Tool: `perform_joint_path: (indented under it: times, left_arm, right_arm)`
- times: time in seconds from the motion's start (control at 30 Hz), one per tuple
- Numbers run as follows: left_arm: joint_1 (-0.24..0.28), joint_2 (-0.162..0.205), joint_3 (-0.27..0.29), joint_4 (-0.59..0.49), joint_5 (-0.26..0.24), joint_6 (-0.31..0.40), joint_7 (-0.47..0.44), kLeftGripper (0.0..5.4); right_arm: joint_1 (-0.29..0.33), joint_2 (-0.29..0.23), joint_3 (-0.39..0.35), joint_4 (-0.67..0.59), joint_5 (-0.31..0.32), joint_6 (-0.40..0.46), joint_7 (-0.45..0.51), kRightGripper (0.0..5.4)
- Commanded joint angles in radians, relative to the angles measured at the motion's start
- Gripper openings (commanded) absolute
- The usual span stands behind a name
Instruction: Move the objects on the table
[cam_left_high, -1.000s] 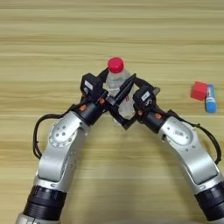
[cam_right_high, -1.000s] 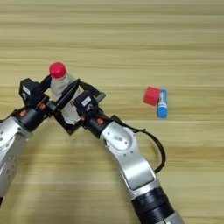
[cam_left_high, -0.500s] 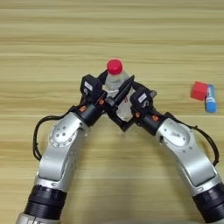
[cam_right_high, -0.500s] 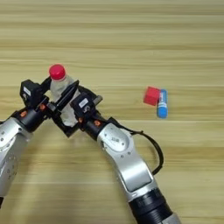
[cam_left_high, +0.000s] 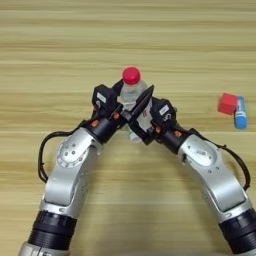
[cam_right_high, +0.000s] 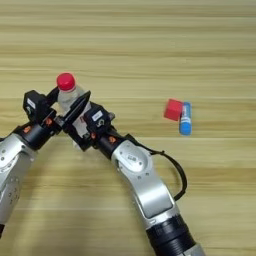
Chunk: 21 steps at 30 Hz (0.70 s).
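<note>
Mid-table on the light wooden tabletop (cam_left_high: 60, 45): clear plastic bottle with red cap (cam_left_high: 132, 89), upright, between left gripper (cam_left_high: 121, 102) and right gripper (cam_left_high: 141, 116), the right one still closing on it. Well to the right, red cube (cam_left_high: 228, 103) touching blue tube with white band and blue end.

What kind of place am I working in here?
Likely a lab test bench: a bare light wooden tabletop holding only loose props, namely a clear plastic bottle with a red cap, a small red cube and a blue tube.
</note>
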Motion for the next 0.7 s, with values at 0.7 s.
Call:
perform_joint_path:
  times: [0.7]
  left_arm:
    - [-0.057,-0.011,0.072,0.02,-0.022,-0.03,0.029,5.21]
  right_arm:
    - [-0.095,0.041,-0.224,0.135,0.018,-0.006,-0.18,3.12]
